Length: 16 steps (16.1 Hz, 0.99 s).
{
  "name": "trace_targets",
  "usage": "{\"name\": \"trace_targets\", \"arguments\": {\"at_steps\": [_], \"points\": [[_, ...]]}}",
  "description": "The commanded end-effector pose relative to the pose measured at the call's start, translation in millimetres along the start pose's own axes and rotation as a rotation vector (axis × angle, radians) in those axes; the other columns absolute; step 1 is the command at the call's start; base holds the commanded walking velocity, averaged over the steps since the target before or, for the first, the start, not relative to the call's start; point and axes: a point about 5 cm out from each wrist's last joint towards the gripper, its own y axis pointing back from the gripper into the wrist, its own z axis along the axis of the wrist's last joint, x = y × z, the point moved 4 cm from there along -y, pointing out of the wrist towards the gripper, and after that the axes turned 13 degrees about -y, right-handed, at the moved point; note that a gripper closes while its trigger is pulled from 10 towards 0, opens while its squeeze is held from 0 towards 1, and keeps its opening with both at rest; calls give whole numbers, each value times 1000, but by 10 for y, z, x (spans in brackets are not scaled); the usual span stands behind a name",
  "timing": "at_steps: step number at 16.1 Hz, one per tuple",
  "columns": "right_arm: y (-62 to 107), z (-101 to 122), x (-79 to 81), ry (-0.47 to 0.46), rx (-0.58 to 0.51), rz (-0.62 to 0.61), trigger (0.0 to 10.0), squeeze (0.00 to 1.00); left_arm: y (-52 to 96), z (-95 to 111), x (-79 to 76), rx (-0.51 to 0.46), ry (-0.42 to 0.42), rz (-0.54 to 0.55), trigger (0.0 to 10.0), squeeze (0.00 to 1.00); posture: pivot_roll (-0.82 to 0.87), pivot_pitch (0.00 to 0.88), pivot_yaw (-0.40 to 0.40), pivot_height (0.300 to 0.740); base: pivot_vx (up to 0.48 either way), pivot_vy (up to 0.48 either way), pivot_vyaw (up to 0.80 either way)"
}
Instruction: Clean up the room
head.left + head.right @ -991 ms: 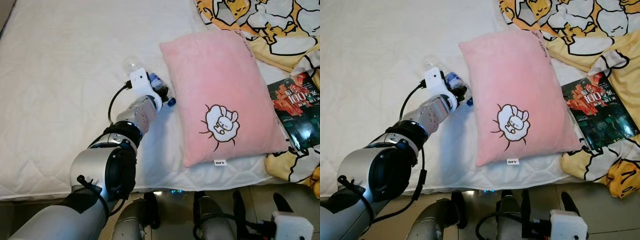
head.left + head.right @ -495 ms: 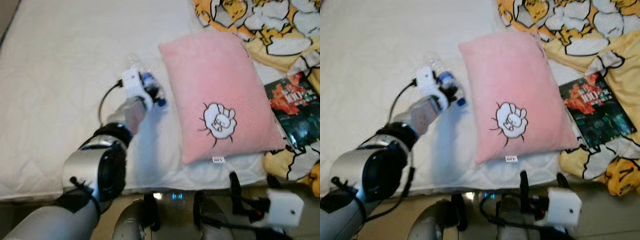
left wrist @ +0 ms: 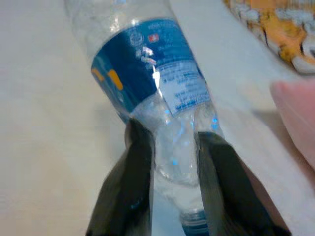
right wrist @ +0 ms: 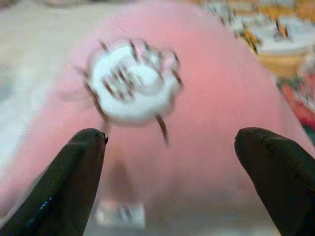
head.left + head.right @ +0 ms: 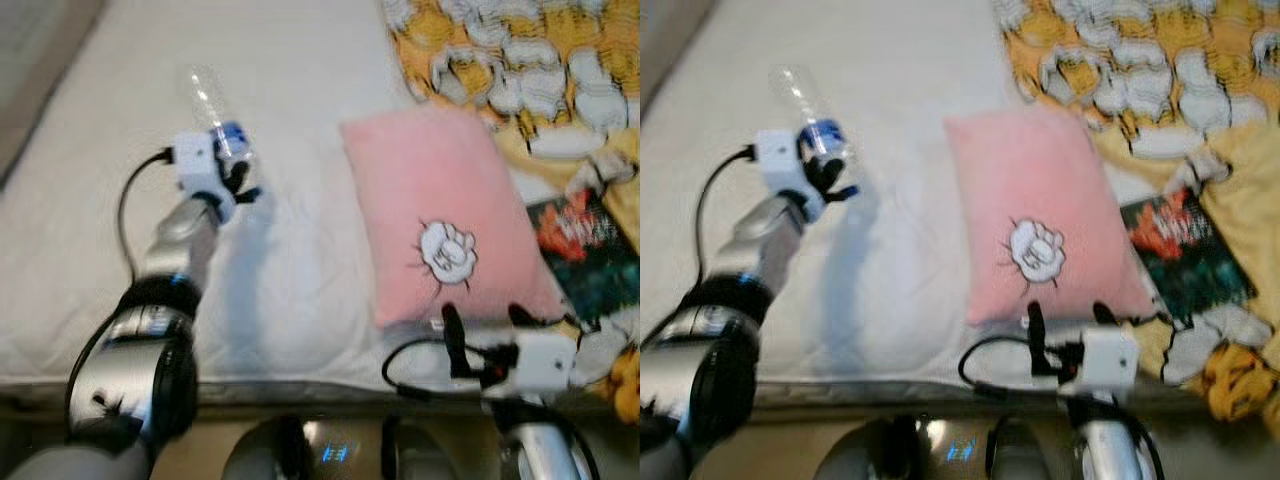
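1. Bedding first: a white quilted mattress point(image 5: 300, 250) fills most of the head views, which are blurred.
2. The left gripper point(image 3: 172, 162) is raised above the mattress with its two black fingers point(image 3: 130, 196) pinched onto the neck end of a clear plastic water bottle with a blue label point(image 3: 147, 73). The blue cap sits between the fingers and the body points away from the wrist.
3. In the left eye view the bottle point(image 5: 215, 115) stands out from the gripper over the mattress, well to the left of the pillow.
4. A pink plush rectangular pillow with a white cartoon patch point(image 5: 440, 220) lies on the right half of the mattress.
5. The right gripper point(image 4: 172, 147) hovers at the pillow's near edge with its fingers point(image 4: 74, 182) spread wide and nothing between them; the white patch lies straight ahead of it.
6. A yellow blanket printed with white cartoon figures point(image 5: 520, 70) is bunched beyond and to the right of the pillow.
7. A dark book with a red and teal cover point(image 5: 590, 250) lies just right of the pillow, on the blanket's edge.
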Motion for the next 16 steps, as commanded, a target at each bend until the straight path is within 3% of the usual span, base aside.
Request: {"name": "trace_targets", "arguments": {"at_steps": [1, 2, 4, 6, 7, 9, 10, 11, 12, 13, 16], "points": [[-26, -46, -31, -19, 24, -4, 10000, 0, 76, 63, 57, -63, -74, -2, 0, 0, 15, 73, 44, 740, 0, 0, 0], [-153, 31, -61, -36, -1, 2, 10000, 0, 297, -10, 83, -121, -156, -13, 0, 0, 37, 66, 30, 740, 0, 0, 0], [-269, 137, -156, -57, -37, -15, 10000, 0, 759, -326, -14, -119, -209, -54, 0, 0, 53, 48, 6, 740, 0, 0, 0], [-268, 168, -197, -46, -45, -18, 10000, 0, 998, -471, -102, -111, -243, -107, 0, 0, 53, 42, -2, 740, 0, 0, 0], [-244, 177, -234, -32, -46, -23, 10000, 0, 1210, -593, -193, -95, -252, -189, 0, 0, 48, 40, -4, 740, 0, 0, 0], [-207, 155, -262, -14, -35, -21, 10000, 0, 1376, -663, -262, -93, -279, -265, 0, 0, 41, 40, -9, 740, 0, 0, 0], [-185, 109, -289, -20, -21, -28, 10000, 0, 1348, -610, -331, -103, -265, -269, 0, 0, 32, 32, -7, 740, 0, 0, 0], [-189, 89, -287, -30, -19, -33, 10000, 0, 1239, -541, -380, -110, -250, -243, 1333, 0, 26, 29, -4, 740, 0, 0, 0], [-193, 87, -282, -34, -20, -34, 10000, 0, 1215, -525, -396, -107, -244, -236, 1333, 0, 26, 29, -4, 740, 0, 0, 0], [-194, 79, -274, -36, -20, -34, 10000, 0, 1186, -518, -409, -99, -244, -231, 10000, 0, 17, 27, 5, 740, 0, 0, 0], [-117, 44, -277, -51, -15, -50, 10000, 0, 1151, -459, -457, -110, -258, -239, 10000, 0, 1, 27, 16, 740, 0, 0, 0]]}}
